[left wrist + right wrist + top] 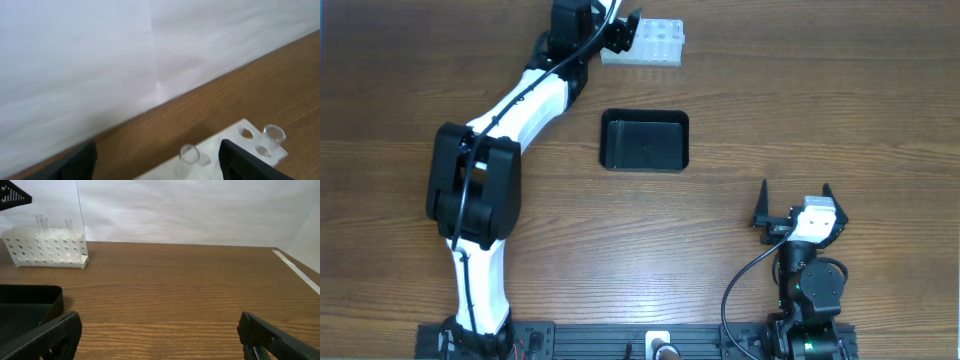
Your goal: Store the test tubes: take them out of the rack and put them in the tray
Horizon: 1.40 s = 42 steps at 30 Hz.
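Left pincer (pixel 157 169) is hanging wide open over one end of the white perforated plastic rack (pixel 645 45), which is standing at the far edge of the brown wooden tabletop (pixel 840 100), close to the plain white wall (pixel 200 210). It is gripping nothing. From its own wrist view, one of the clear glass test tubes (pixel 189 154) is standing upright in line between the two fingers (pixel 75 162) with room on either side, and a second tube is sticking up nearer the rack's corner. The right wrist view is showing three tubes rising out of the rack top, so at least that many are waiting to be lifted. Just in front of the rack, toward the arm bases, the black rectangular plastic tray (pixel 645 140) is lying flat, and no tube is showing inside it. By my reading the job is at its very start: the first grasp is being lined up, and every tube has yet to be carried over. The white-and-black left arm (pixel 535 95) is slanting up past the tray's left side without covering it, so the short path from rack to tray is looking unobstructed. The likelier nuisance is the neighbouring tubes crowding the fingers as they come down. Well apart, at the near right of the tabletop, the right pincer (pixel 793 208) is sitting spread open and holding nothing.
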Tool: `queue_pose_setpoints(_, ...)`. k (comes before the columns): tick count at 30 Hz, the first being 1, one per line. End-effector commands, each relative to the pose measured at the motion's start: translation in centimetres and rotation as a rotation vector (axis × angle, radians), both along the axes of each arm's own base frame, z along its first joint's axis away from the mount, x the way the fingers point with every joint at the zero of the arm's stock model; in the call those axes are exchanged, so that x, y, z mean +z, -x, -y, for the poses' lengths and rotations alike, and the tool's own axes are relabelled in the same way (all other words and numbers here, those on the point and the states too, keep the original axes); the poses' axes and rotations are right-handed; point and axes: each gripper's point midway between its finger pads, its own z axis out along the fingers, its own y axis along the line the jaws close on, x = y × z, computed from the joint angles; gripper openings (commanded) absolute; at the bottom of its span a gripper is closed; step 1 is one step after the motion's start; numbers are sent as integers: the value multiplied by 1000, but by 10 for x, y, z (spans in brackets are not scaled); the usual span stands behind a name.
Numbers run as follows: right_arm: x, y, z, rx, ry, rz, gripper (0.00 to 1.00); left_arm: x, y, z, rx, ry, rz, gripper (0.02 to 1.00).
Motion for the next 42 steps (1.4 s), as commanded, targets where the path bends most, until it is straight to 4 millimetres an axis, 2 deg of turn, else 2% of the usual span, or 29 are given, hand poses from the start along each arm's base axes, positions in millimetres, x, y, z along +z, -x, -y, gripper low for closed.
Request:
queue_pose_setpoints(1, -3, 0, 0, 1, 4, -8, 993, -10, -6, -1, -11, -10, 21, 779)
queue_pose_setpoints(10, -3, 0, 0, 1, 4, -8, 991, -25, -18, -2, -6, -3, 38, 779)
queue_pose_setpoints(19, -3, 0, 0, 1, 4, -8, 991, -33, -19, 0, -14, -2, 34, 779)
queue_pose_setpoints(42, -3, 0, 0, 1, 4, -8, 993, -22, -18, 14, -34, 13, 80, 779)
